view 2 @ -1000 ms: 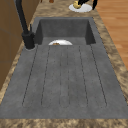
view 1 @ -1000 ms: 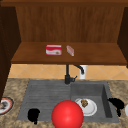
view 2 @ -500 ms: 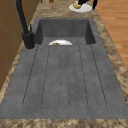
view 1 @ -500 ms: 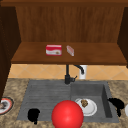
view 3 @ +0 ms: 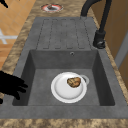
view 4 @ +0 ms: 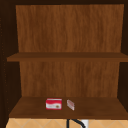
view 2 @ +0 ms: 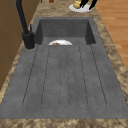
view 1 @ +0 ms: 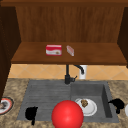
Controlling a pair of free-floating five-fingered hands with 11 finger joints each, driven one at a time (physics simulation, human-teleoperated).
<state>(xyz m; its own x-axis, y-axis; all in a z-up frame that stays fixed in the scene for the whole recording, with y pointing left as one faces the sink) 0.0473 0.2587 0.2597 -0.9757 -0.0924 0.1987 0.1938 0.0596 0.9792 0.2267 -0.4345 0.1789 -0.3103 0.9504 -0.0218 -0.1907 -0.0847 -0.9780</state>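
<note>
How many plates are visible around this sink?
3: a white plate with food in the basin, a red-rimmed plate on the left counter, another white plate on the right counter. Others may be hidden.

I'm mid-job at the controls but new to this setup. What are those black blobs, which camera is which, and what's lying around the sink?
The black shapes are the robot: two floating hands. Facing the sink from the front, the left hand hangs over the draining board and the right hand hovers at the right rim of the sink; neither holds anything. The red ball sits at the front edge. The right side camera looks along the sink: a white plate with a brown bit of food lies in the basin. The upper camera shows the shelf with a red box and a small packet.
</note>
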